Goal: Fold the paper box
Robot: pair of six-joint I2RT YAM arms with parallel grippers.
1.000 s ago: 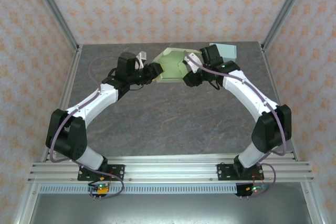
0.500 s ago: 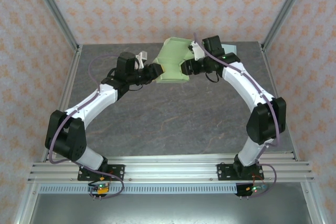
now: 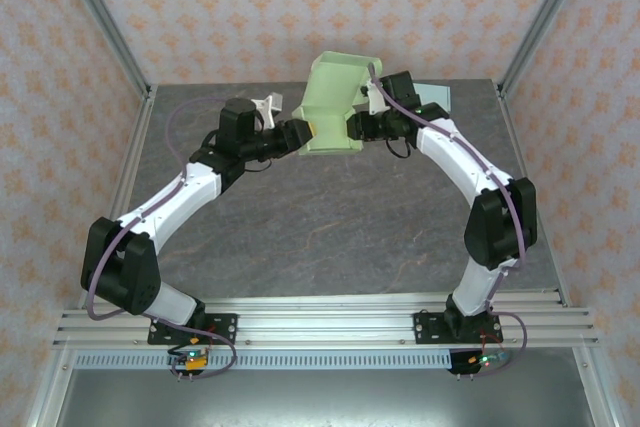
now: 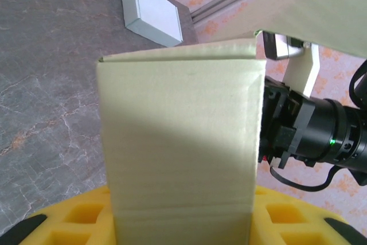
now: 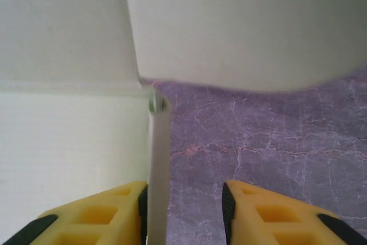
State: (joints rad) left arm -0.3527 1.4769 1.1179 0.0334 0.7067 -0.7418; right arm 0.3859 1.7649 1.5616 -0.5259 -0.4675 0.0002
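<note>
PAPER BOX HELD ALOFT: The pale green paper box (image 3: pixel 335 107) hung above the far half of the grey marbled table (image 3: pixel 320 227), its long axis running near to far and its far end tipped upward. The left tool (image 3: pixel 298 135) clamped its near-left panel, and the right tool (image 3: pixel 355 127) sat against its right side. The right wrist view showed that tool's jaws parted around a thin wall. The left wrist view caught a small white box (image 4: pixel 152 12) lying beyond.

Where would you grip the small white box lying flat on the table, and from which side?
Likely from above, across the short width of the small white box, pads on its long side walls: it lies flat on the table, top broad, walls low.
</note>
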